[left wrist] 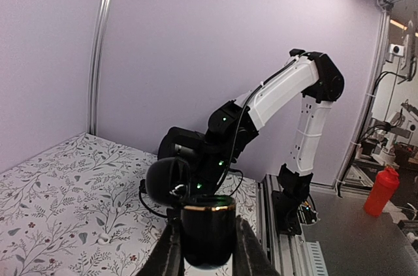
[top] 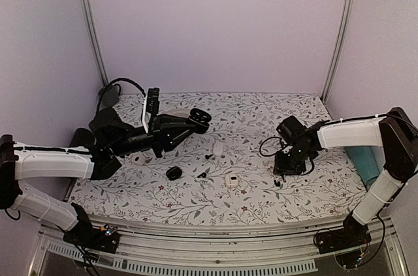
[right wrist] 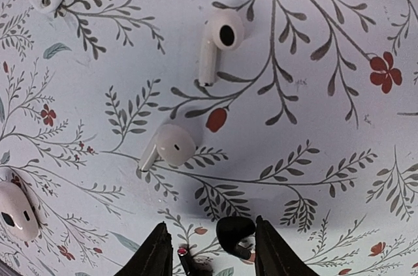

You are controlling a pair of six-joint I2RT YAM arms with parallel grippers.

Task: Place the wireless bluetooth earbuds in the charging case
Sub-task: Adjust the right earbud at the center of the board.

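My left gripper (left wrist: 208, 227) is shut on a black charging case (left wrist: 208, 237) with a gold rim and holds it above the table; in the top view the case (top: 198, 118) is at the back left. My right gripper (right wrist: 210, 227) points down at the table, open. A glossy black earbud (right wrist: 234, 233) lies on the cloth between its fingers, close to the right finger (right wrist: 268, 250). A thin black stem with a red tip (right wrist: 185, 261) lies by the left finger. In the top view the right gripper (top: 287, 169) covers this spot.
Several white earbuds lie on the floral cloth ahead of the right gripper, among them two (right wrist: 219, 41) (right wrist: 168, 145). Mid-table are a black rounded object (top: 174, 173), two small black pieces (top: 202, 173) (top: 209, 156) and a white case (top: 232, 179). A teal object (top: 367, 162) stands at the right edge.
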